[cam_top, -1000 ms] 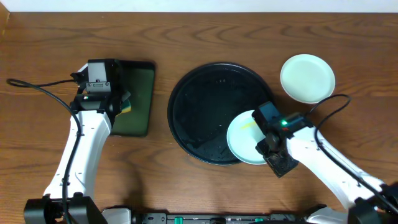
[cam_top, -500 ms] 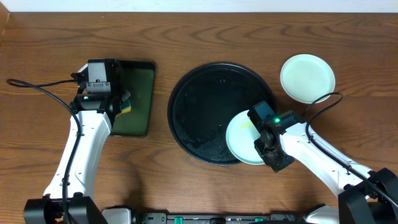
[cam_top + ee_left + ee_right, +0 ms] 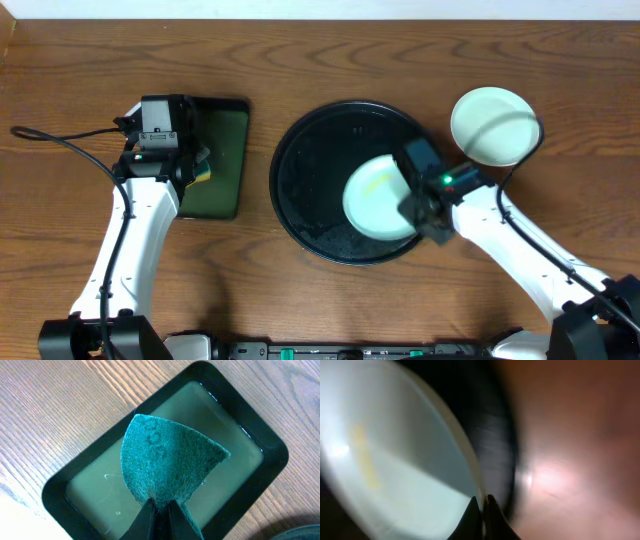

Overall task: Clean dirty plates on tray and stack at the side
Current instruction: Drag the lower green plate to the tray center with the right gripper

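Right hand [image 3: 481,510] pinches pale mint round plate [image 3: 372,195] by rim, 4 o'clock on big round black tray [image 3: 305,160]; moving it across tray w/ smear up.

No words, numbers or brands can be read. Faint ring marks on the dark green fibrous scouring pad [image 3: 170,460], just above the left hand [image 3: 160,506], spell nothing.

Brown wood-grain table [image 3: 250,295] filling the view, pale strip [image 3: 400,8] beyond its far edge; even light
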You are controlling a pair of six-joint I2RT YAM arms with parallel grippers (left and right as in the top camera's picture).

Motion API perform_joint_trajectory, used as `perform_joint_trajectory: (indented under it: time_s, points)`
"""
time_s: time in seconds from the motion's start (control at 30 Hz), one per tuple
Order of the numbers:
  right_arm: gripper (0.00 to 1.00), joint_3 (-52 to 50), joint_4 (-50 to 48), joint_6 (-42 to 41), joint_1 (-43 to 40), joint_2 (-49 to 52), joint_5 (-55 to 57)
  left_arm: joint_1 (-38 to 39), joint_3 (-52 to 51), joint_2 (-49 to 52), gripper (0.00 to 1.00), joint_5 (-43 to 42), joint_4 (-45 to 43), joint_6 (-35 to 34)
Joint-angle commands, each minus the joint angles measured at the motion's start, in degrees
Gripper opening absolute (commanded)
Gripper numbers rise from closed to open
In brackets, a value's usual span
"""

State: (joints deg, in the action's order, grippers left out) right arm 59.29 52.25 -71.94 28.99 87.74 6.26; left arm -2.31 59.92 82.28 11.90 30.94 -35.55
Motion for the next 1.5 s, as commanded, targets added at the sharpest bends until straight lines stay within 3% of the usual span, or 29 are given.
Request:
perform_joint_trajectory:
  time_s: [0.0, 0.13, 0.33, 0.47, 0.7, 0.77, 0.9, 0.97, 1.07, 1.27, 1.47]
  points:
    - [0.01, 3.21, -6.03, 10.12, -0.28, 0.24, 2.84, -0.2, -0.35, -0.28, 0.08, 0.04, 0.0, 0.37]
    - [0.01, 3.21, -14.73, 15.26, -0.22, 1.49, 0.37, -0.2, -0.35, -0.28, 0.08, 0.04, 0.2, 0.39]
    - [0.01, 3.21, -23.02, 33.16, -0.22, 6.29, -7.65, -0.2, -0.35, -0.28, 0.08, 0.07, 0.09, 0.37]
    - [0.01, 3.23, -24.68, 40.85, -0.52, 11.91, -13.86, -0.2, -0.35, -0.28, 0.08, 0.07, 0.09, 0.37]
    - [0.02, 3.23, -21.55, 43.89, -4.02, 16.44, -17.09, -0.2, -0.35, -0.28, 0.08, 0.07, 0.09, 0.37]
    - [0.11, 3.3, -20.57, 45.11, -5.73, 16.35, -16.83, -0.2, -0.35, -0.28, 0.08, 0.04, 0.09, 0.39]
    - [0.15, 3.98, -19.47, 46.1, -9.79, 16.28, -17.27, -0.2, -0.35, -0.28, 0.08, 0.07, 0.09, 0.37]
    - [0.29, 4.28, -19.5, 47.06, -11.41, 16.28, -18.56, -0.2, -0.35, -0.28, 0.08, 0.04, 0.09, 0.37]
    - [0.38, 4.37, -20.33, 48.57, -12.39, 16.31, -20.81, -0.2, -0.35, -0.28, 0.08, 0.04, 0.04, 0.37]
    - [0.31, 4.37, -22.88, 50.73, -11.3, 16.61, -21.4, -0.2, -0.37, -0.28, 0.08, 0.07, 0.04, 0.37]
    - [0.34, 4.37, -23.8, 52.33, -9.49, 18.45, -21.11, -0.2, -0.35, -0.28, 0.08, 0.04, 0.04, 0.37]
